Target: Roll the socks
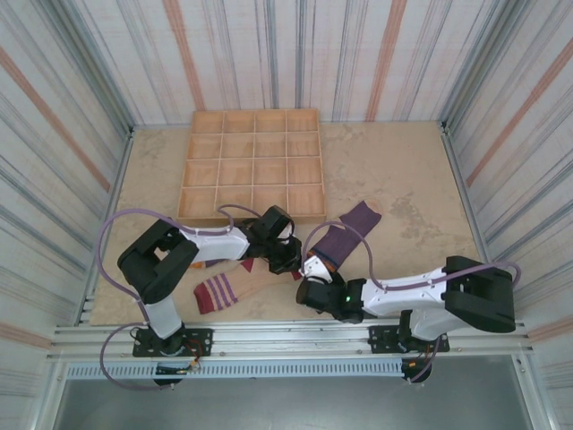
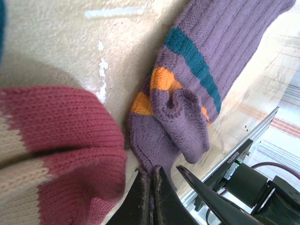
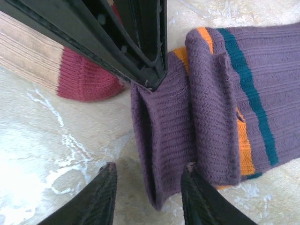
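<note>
The table (image 1: 403, 179) carried the purple sock (image 3: 225, 108) near the middle of its near edge. The sock's near end was folded over and the rest ran out toward the table's middle. The tan sock (image 1: 219, 288) lay toward the near left corner, its red toe just beside that fold.

To roll well here, I'd say pin the fold, get both right fingers around the doubled layer, then turn it tight along the sock, clear of the tan one.

The left gripper (image 2: 151, 176) was clamped tight on the fold's edge. The right gripper (image 3: 150, 168) stood half open astride the fold, one finger against the knit, the other over bare table.
</note>
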Controlling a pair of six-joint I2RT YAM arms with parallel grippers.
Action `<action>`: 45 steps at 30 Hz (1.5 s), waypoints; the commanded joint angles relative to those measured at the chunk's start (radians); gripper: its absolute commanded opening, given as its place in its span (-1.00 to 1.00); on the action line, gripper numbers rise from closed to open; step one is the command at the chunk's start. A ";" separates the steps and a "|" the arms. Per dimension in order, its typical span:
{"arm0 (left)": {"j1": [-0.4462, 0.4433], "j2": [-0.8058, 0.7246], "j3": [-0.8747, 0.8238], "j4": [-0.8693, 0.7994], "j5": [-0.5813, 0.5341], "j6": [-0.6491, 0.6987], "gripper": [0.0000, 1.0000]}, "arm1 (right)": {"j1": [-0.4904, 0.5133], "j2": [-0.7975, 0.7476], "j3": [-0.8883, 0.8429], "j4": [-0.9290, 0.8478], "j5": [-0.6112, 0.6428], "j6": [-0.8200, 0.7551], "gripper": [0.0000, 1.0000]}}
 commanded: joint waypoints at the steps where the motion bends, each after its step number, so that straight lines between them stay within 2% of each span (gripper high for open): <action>1: 0.000 0.012 0.006 0.004 0.032 -0.003 -0.93 | 0.009 0.045 0.010 0.019 0.055 -0.006 -0.31; 4: 0.000 0.007 0.004 0.002 0.031 0.005 -0.93 | 0.009 0.064 0.027 0.011 0.063 0.007 -0.69; 8: 0.003 -0.005 -0.005 -0.004 0.013 0.013 -0.89 | 0.007 0.038 0.042 0.002 0.045 0.006 -0.96; 10: 0.008 -0.020 -0.012 -0.002 0.002 0.017 -0.79 | -0.029 0.018 0.041 0.002 -0.023 0.002 -1.00; 14: 0.027 -0.064 -0.018 -0.011 -0.012 0.034 -0.42 | -0.119 -0.029 0.040 -0.014 -0.149 0.023 -1.00; 16: 0.038 -0.102 -0.022 -0.022 -0.023 0.049 -0.08 | -0.169 -0.073 0.039 -0.027 -0.208 0.036 -1.00; 19: 0.056 -0.152 -0.016 -0.061 -0.044 0.076 0.07 | -0.241 -0.134 0.031 -0.036 -0.300 0.041 -1.00; 25: 0.080 -0.171 -0.011 -0.082 -0.039 0.125 0.07 | -0.385 -0.180 0.031 -0.054 -0.486 0.050 -1.00; 30: 0.073 -0.115 0.041 -0.126 -0.040 0.176 0.02 | -0.503 -0.125 0.033 -0.029 -0.674 0.051 -1.00; 36: 0.041 -0.080 0.056 -0.087 -0.089 0.181 -0.09 | -0.577 -0.048 0.048 0.012 -0.805 0.076 -1.00; 45: 0.023 -0.024 0.112 -0.134 -0.177 0.231 -0.19 | -0.673 -0.034 0.085 -0.007 -0.900 0.066 -1.00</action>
